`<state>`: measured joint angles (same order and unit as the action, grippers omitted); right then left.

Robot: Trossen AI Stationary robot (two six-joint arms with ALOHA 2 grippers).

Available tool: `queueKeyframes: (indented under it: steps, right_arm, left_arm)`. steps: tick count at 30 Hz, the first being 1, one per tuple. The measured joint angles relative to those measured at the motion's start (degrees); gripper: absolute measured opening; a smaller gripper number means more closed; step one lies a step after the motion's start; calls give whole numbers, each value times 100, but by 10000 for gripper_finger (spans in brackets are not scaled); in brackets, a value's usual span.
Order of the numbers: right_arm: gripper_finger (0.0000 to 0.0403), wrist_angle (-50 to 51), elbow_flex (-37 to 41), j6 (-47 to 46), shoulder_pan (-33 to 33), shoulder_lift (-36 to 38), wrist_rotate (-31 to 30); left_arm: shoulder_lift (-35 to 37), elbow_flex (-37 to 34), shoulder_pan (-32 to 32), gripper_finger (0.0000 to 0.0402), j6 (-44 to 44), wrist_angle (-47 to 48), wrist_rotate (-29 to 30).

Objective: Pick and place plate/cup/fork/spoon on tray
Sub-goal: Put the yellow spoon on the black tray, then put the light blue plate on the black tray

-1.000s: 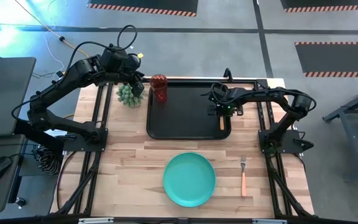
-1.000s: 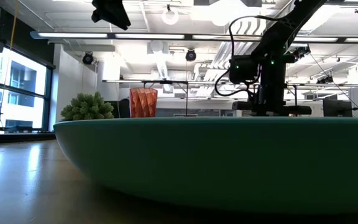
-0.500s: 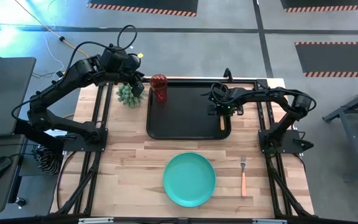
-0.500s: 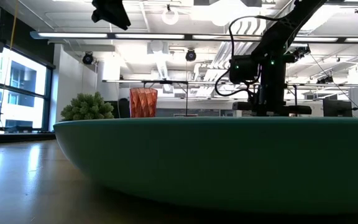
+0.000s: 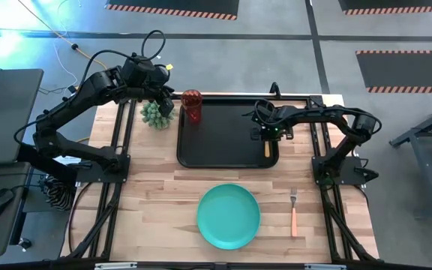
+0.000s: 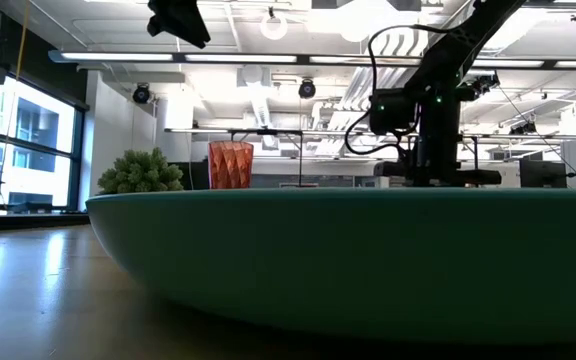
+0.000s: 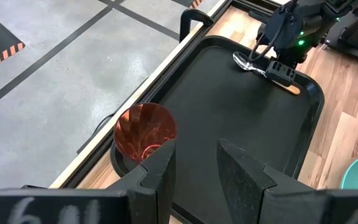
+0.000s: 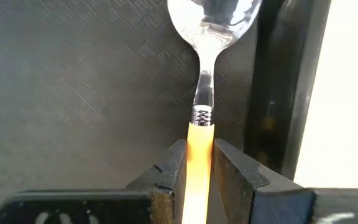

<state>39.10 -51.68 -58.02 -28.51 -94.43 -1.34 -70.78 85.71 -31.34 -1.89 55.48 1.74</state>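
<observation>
Orange-handled spoon [image 8: 199, 134] lay on the tray [image 5: 223, 150], apparently pinched between the right gripper's [image 8: 196, 163] fingers; the left gripper [image 7: 194, 163] hung parted beside the cup [image 7: 145, 131].

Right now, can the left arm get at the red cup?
Probably yes. The left gripper hangs part open well above and beside the cup, which stands upright at the tray corner with nothing between them.

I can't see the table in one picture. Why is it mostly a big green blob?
In the low view the plate sits right against the camera, so its rim fills the picture, hiding the tray; only the cup and plant peek over. In the high view the plate looks round and ordinary.
</observation>
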Motion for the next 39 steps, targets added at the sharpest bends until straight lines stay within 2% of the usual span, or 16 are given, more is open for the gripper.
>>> queueKeyframes:
  steps: [5,28,39]
  right_arm:
    - [72,239,0,0,0,2,2]
    - [72,159,0,0,4,19,118]
    - [72,231,0,21,0,846,-52]
  left_arm:
    - [0,-1,1,106,0,0,0]
    - [0,-1,1,106,0,-1,0]
    - [0,0,0,106,-2,-1,2]
